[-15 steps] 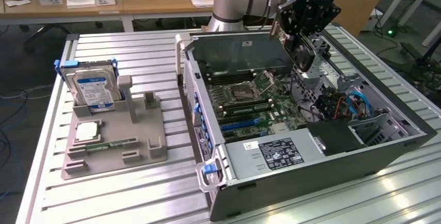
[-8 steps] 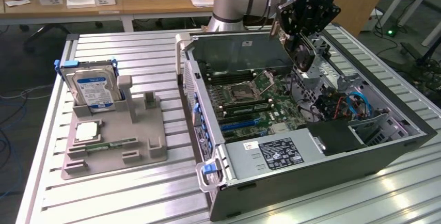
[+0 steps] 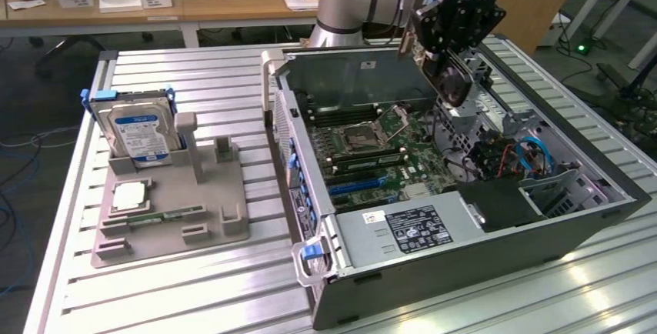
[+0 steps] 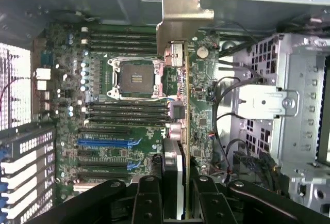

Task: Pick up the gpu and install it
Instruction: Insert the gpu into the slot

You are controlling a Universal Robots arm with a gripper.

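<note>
the gripper is clenched on the gpu, holding it edge-on above the motherboard inside the open case, mid-install, which seemingly calls for lining its edge with a blue slot.

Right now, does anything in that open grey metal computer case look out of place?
Nothing looks damaged. Only the green circuit card with silver bracket hangs edge-on in the black gripper, above the green motherboard.

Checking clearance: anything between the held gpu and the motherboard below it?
No. In the wrist view the gpu, clamped in the gripper, hangs over the motherboard with open air between them; the exterior view agrees.
</note>
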